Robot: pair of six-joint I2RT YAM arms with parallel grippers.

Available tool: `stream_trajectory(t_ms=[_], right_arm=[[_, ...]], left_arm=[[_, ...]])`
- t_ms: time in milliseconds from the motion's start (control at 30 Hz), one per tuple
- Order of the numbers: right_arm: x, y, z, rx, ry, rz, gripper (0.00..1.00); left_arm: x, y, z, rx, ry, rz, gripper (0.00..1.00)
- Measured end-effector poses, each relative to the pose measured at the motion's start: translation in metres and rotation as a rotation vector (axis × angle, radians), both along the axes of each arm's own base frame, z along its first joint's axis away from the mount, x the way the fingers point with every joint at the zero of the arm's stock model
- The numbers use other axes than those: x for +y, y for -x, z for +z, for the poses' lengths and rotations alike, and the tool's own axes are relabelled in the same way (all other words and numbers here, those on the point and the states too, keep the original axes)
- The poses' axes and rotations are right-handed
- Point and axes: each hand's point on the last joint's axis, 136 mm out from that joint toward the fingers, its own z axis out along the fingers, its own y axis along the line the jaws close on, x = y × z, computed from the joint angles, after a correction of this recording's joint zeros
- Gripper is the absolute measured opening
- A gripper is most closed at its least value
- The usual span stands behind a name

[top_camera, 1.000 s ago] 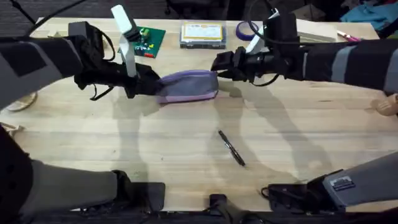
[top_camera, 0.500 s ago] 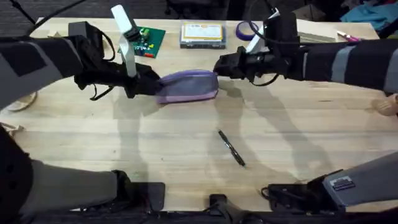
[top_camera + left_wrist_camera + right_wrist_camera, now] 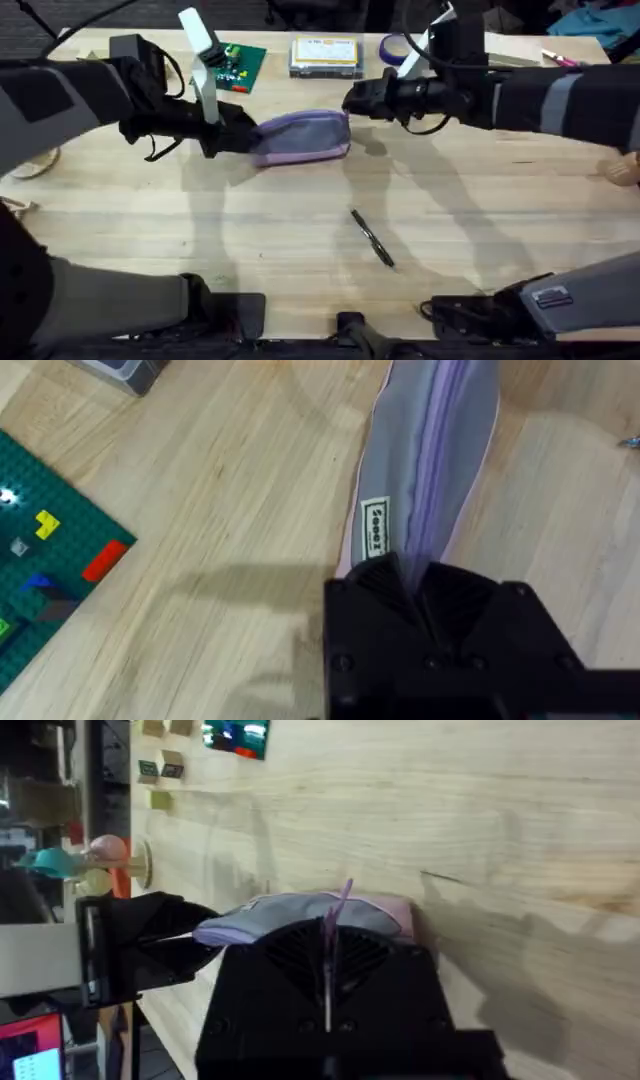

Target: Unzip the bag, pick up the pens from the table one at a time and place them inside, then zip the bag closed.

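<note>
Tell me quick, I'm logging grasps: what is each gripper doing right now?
Left gripper: shut on the end of the bag.
Right gripper: shut on the bag's zip pull.

We see a robotics lab: a pale plank worktop (image 3: 300,250), a green brick baseplate (image 3: 236,64), a clear parts box (image 3: 325,55), and office clutter behind.
</note>
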Motion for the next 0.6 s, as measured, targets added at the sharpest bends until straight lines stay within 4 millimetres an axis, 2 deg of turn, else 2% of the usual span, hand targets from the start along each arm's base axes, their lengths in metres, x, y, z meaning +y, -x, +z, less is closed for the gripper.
stream_trajectory(t_ms=[367,400,433,600], right_arm=[[0.006,0.004,0.008,-0.020,-0.017,0.033,0.031],[0.008,0.005,0.009,-0.023,-0.017,0.039,0.031],[0.021,0.012,0.009,-0.039,-0.009,0.077,0.031],[0.038,0.014,0.016,-0.080,0.016,0.108,0.032]], left_arm=[[0.001,0.000,0.000,0.001,-0.002,0.003,0.042],[0.001,0.000,0.000,0.001,-0.002,0.003,0.042],[0.002,0.000,-0.001,0.002,-0.006,0.005,0.042],[0.005,-0.001,-0.002,0.004,-0.013,0.015,0.042]])
